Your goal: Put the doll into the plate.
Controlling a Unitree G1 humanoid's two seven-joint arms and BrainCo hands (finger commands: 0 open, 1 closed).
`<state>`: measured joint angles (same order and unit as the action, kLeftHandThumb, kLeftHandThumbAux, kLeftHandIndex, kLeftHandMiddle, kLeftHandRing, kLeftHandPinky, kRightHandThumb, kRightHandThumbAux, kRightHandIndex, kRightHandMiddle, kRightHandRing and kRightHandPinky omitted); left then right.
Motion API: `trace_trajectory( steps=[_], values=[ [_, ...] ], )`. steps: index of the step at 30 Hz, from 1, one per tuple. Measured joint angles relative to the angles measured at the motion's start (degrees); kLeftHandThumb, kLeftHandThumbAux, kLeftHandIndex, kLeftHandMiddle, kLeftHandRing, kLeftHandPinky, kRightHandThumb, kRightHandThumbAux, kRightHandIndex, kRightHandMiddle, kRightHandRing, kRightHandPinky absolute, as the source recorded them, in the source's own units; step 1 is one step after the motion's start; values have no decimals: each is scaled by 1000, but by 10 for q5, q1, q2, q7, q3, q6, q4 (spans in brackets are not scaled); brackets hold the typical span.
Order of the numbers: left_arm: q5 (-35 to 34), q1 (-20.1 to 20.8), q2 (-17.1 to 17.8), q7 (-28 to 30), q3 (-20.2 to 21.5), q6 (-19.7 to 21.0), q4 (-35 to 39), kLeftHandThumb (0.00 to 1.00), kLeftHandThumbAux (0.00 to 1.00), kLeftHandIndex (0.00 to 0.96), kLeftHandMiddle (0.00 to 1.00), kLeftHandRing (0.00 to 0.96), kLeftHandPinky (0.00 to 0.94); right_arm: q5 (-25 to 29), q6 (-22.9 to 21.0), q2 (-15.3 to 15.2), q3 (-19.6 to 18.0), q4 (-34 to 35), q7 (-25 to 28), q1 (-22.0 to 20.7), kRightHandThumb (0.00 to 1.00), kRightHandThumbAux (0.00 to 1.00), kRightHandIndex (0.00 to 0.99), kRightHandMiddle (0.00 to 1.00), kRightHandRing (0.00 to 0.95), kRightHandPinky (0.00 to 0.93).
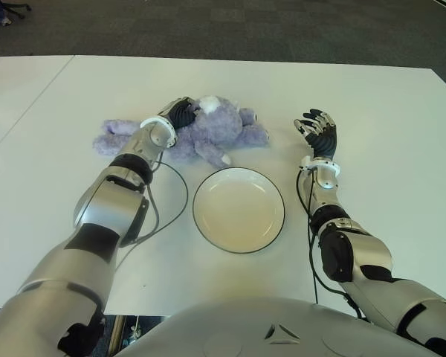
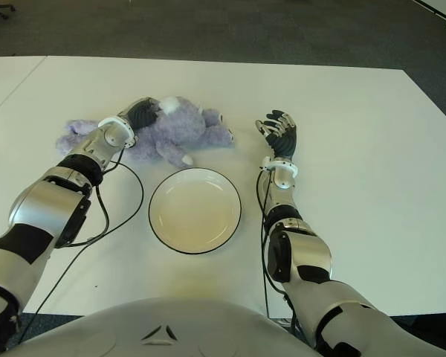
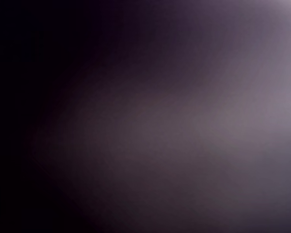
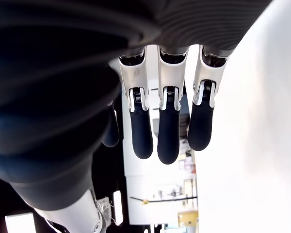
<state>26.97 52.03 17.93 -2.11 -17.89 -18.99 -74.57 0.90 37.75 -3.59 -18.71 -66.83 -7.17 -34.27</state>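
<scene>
Nearest the camera, low in the frame's centre, the empty plate (image 1: 238, 210) is lying on the white table (image 1: 386, 134). Above and left of it, the purple doll (image 1: 208, 132) is being pressed from the side by the left hand (image 1: 180, 114), its fingers buried in the plush; whether a grasp is being made cannot be told. Right of the doll, the right hand (image 1: 320, 132) is being held open, fingers half curled, holding nothing.

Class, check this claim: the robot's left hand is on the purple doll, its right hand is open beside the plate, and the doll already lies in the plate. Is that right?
Not quite. The doll is not in the plate: it lies on the table just behind it, and the plate holds nothing, as the left eye view shows. The left hand is on the doll, and the right hand is open beside the plate.
</scene>
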Motion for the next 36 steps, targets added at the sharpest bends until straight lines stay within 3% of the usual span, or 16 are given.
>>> trace_trajectory(
  steps=[20,36],
  values=[
    [5,-4,0,-51,4,-7,0,734,698,442,790,805,809,0,0,0,0,0,0,0,239,868,303,353,380,398],
    [42,16,11,-108,-28,-26,1,731,700,441,795,801,771,0,0,0,0,0,1,-1,201,864,288,346,371,378]
  ],
)
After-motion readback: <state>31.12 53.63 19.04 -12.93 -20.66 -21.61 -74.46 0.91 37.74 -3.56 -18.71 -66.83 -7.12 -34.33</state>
